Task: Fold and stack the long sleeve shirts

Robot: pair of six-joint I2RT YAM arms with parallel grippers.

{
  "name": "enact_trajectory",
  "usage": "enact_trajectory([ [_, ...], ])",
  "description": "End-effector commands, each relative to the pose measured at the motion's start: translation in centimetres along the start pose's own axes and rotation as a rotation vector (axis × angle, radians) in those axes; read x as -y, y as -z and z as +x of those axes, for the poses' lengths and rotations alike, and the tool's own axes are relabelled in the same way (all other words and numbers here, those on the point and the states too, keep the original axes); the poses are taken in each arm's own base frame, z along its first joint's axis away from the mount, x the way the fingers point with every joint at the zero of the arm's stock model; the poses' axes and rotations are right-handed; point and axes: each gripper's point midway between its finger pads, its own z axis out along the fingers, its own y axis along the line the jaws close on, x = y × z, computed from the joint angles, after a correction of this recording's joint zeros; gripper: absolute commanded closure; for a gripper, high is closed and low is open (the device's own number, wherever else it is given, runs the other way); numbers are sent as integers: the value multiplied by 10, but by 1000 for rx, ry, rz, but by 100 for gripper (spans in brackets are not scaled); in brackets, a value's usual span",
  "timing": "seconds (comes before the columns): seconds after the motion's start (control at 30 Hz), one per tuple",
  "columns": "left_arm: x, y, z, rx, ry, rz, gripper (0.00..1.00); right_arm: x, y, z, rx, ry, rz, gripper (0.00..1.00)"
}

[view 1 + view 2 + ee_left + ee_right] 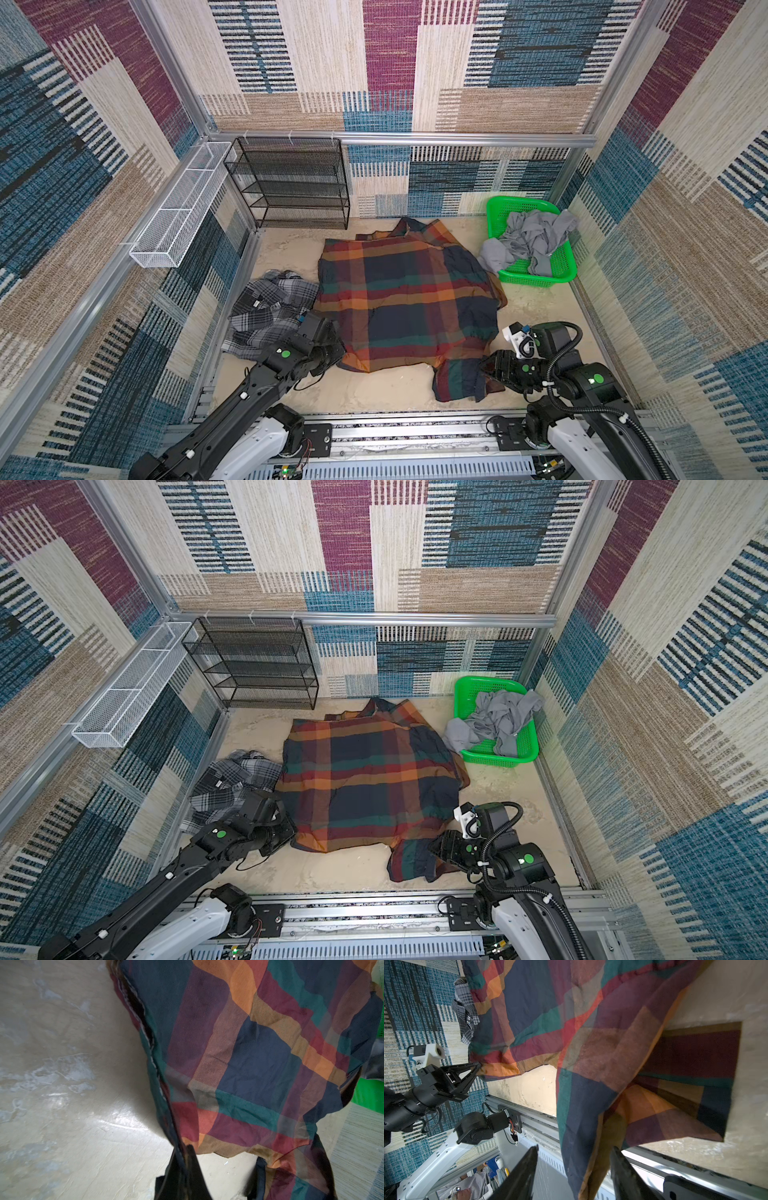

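**Entry: large plaid shirt, staged for folding**

In both top views: soft navy-orange-red-green plaid shirt [407,299] spread centre. Crumpled grey-black-white plaid shirt [270,311] lies left, touching it, set aside for later, I judge.

Left wrist: my left gripper [187,1149] is clenched on the near-left hem, anchoring it.

Right wrist: right gripper [575,1147] stands spread astride the near-right sleeve, unclamped.

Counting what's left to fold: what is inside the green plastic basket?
Crumpled grey cloth lies in the green plastic basket, spilling over its rim. The cloth covers most of the floor, so anything beneath it, and whether it is one garment or several, cannot be seen.
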Motion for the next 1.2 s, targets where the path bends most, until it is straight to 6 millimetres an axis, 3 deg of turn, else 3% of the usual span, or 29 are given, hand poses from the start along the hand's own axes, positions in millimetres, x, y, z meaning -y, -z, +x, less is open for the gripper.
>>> enact_trajectory([
  [0.0,-4,-1,0,4,1,-13,100,-7,-5,-4,11,-2,-53,45],
  [0.17,-3,-1,0,5,3,-10,100,-13,-8,-5,10,-5,-97,62],
  [0.4,-3,12,-5,28,-1,-15,100,-33,11,-15,62,54,-115,99],
  [0.63,-12,31,-20,61,38,-42,100,-59,41,-36,162,124,-96,100],
  [0.87,-8,52,-46,99,39,-83,100,-89,64,-66,246,194,-83,100],
  [1.17,-6,57,-70,93,57,-150,100,-107,58,-98,311,229,-119,100],
])
